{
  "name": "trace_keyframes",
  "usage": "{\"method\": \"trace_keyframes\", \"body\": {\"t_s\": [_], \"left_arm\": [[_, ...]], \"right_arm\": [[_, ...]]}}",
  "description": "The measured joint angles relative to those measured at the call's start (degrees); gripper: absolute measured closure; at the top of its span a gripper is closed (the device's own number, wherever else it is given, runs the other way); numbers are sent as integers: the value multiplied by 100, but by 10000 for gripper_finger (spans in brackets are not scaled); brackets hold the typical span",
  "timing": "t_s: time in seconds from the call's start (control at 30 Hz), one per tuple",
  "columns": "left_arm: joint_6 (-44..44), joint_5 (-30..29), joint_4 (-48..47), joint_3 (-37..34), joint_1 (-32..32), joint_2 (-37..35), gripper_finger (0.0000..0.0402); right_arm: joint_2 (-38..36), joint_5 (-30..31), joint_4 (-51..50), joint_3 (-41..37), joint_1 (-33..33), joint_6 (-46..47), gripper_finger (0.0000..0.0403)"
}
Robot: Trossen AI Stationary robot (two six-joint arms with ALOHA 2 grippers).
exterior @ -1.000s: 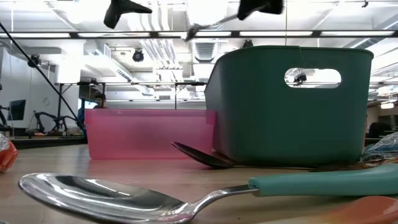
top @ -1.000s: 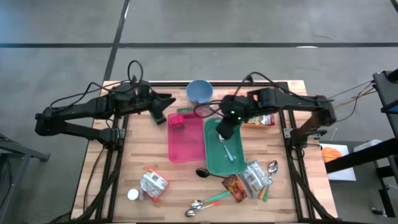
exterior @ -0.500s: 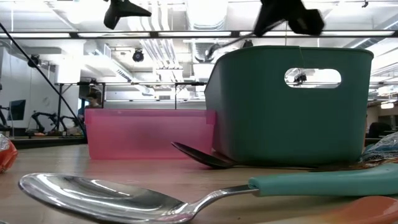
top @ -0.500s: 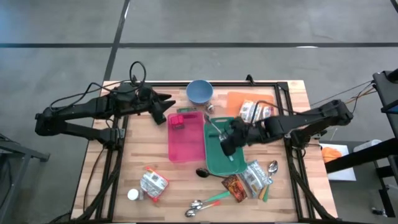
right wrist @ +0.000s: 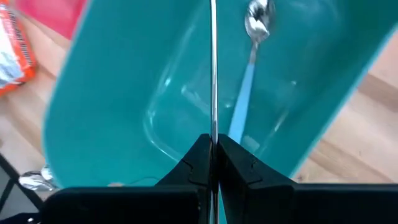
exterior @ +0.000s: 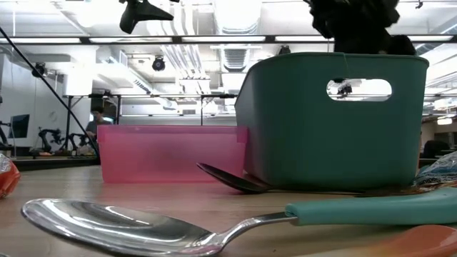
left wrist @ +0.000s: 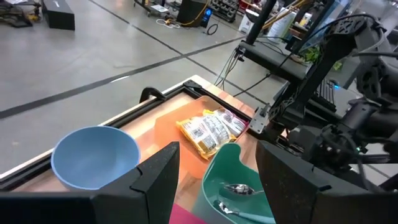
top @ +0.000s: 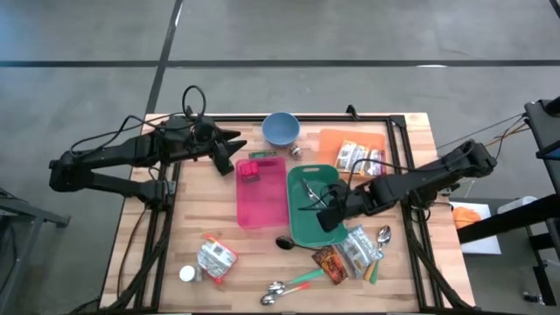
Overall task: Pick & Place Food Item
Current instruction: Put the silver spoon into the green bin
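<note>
My right gripper hangs low over the teal bin, shut on a thin metal utensil. In the low view it shows dark above the bin's rim. A spoon with a light blue handle lies on the bin's floor. My left gripper hovers open and empty at the far left, beside the pink bin. Food packets lie on the orange board and on the table near the front edge. My right gripper pinches the utensil's thin metal shaft between its two fingertips. The shaft runs on straight ahead of the fingers, in line with them. The fingers slant down into the teal bin from the table's right. The utensil's far end lies outside the wrist view.
A blue bowl stands at the far edge. A red item sits in the pink bin. Spoons, a dark spoon and a brown packet lie near the front edge. A white cap sits at the front left.
My right gripper has come down and toward the table's near edge over the teal bin, rolling as it went, still shut on the metal utensil. It now hangs just above the bin's rim in the low view.
</note>
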Motion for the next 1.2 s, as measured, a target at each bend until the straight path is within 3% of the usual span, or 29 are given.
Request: {"method": "trace_keyframes", "body": {"t_s": [0.2,0.37,0.63,0.9,1.2], "left_arm": [[-20,0,-11,0,0,0,190],[-201,2,-17,0,0,0,190],[-221,0,-34,-2,0,2,190],[-244,0,-78,-33,0,7,190],[-350,0,-257,-33,-2,7,190]], "right_arm": [[2,-11,137,-243,-127,341,395],[4,1,897,-478,-207,384,395],[300,39,1082,-580,-221,-153,395],[959,-182,900,-189,-300,-899,395],[1708,-762,374,364,-440,-938,395]]}}
